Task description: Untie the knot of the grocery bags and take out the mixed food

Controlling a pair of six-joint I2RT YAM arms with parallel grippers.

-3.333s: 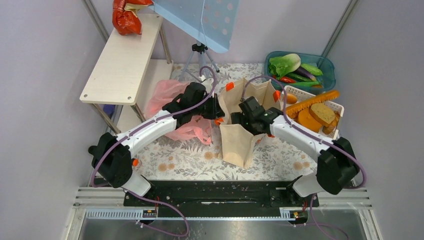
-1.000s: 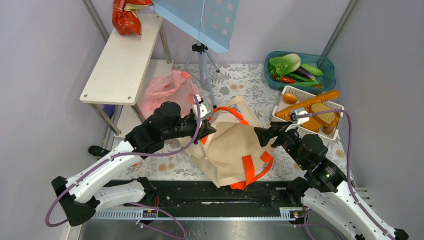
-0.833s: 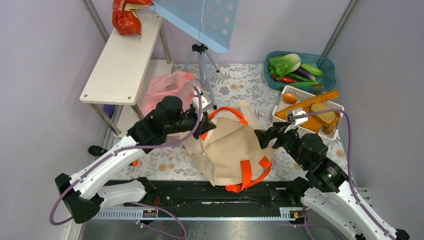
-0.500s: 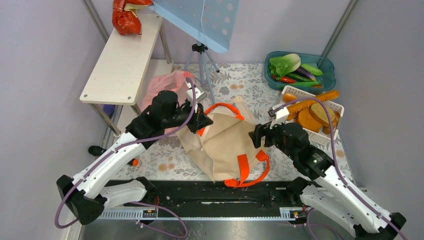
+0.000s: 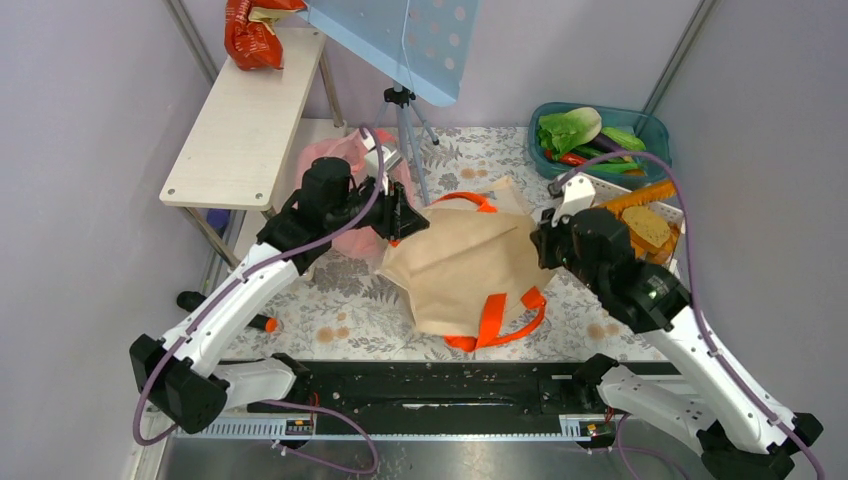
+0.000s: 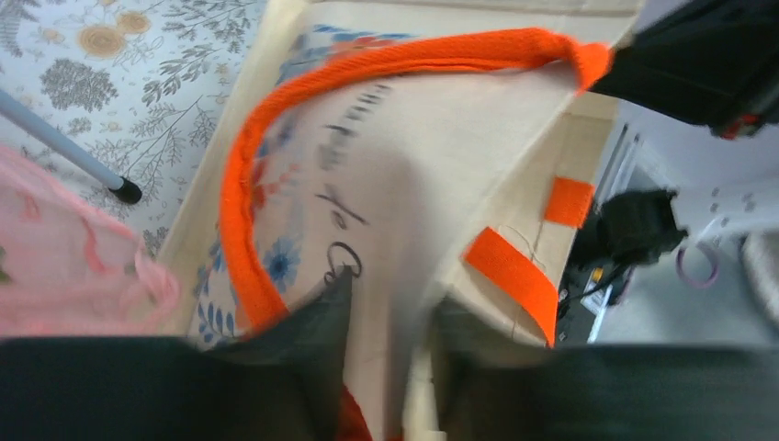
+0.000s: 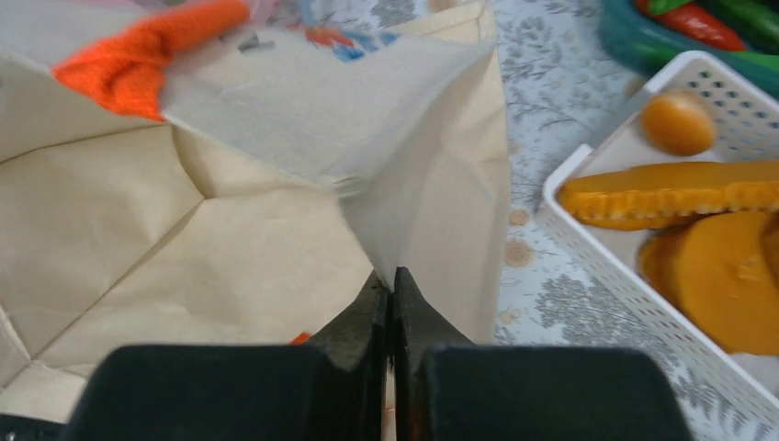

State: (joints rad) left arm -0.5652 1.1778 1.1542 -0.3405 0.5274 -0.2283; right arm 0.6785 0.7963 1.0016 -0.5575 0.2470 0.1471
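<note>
Floral worktop [image 5: 360,310], grey walls; left claw [image 6: 386,317] slightly parted astride the tote [image 5: 460,265], right claw [image 7: 393,299] pinched onto its edge.

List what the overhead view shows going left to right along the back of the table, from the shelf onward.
wooden shelf → pink plastic bag → tripod → beige tote → white basket; the teal tub lies farther back, above that basket, so its place is unclear.
</note>
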